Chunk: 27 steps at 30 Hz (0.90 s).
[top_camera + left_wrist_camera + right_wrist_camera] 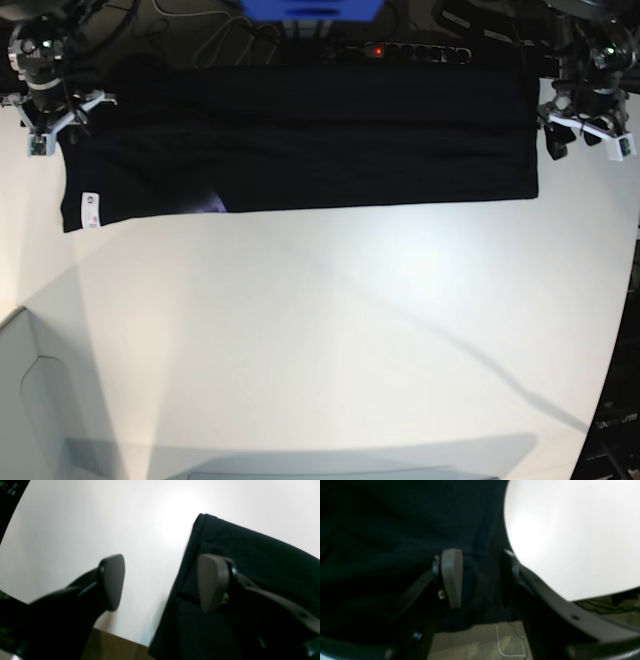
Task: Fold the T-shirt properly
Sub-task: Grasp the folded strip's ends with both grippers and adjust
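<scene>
Surface: white tabletop (pixel 330 330) | Item: large black cloth T-shirt (pixel 300 140) folded into a long band at far edge | Left gripper (pixel 160 582) spread, empty | Right gripper (pixel 480 577) parted astride the edge | Remaining: crosswise folds.

A broad white tabletop (pixel 330 340) fills most of the room's middle, glossy enough to throw back a bright patch of overhead light. Long soft shadows cross it on a slant. Beyond its far edge, between the two claws, a dark power strip (pixel 405 50) shows a small red lamp, with cables (pixel 215 40) trailing nearby and something blue (pixel 310 9) above. Past the tabletop's rim by the right claw, a brownish floor (pixel 475 640) carries a thin white wire (pixel 500 642).
</scene>
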{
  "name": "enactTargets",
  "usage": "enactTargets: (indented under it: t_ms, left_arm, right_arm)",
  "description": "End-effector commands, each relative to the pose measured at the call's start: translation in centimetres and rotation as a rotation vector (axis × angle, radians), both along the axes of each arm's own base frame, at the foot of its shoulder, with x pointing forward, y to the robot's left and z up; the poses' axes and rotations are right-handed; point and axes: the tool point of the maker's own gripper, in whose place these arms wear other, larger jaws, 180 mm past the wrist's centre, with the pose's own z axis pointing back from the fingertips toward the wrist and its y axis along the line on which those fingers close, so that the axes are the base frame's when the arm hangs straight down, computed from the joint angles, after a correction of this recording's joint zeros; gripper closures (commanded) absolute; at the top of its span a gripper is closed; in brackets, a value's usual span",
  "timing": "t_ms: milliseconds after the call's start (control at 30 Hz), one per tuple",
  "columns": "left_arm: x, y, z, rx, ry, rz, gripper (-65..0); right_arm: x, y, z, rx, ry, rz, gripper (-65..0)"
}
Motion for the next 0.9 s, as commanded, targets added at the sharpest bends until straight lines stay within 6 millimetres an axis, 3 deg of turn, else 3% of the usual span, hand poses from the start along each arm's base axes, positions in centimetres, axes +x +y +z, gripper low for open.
enactTargets:
  t_ms: [0,167,600,867]
  left_arm:
    - [0.5,0.4,1.1,0.024,-0.033,-0.01,-44.2]
    - [0.2,0.5,0.0,0.002,-0.013,0.002,-44.3]
    - [-1.0,-1.6,-5.0,-0.11,0.095,-0.014,-44.3]
    - [0.0,-4.2,-6.1,-0.142,0.111,-0.082,-44.0]
  right_arm:
    - [0.2,-0.8,1.2,-0.027,-0.035,-0.002,-25.4]
    - [0.4,-1.4,1.7,-0.029,-0.06,-0.041,-25.8]
    - [1.9,7.1,-2.0,0.152,-0.025,0.1,-25.8]
    - [1.8,8.0,-5.2,0.23,0.034,0.106,-25.6]
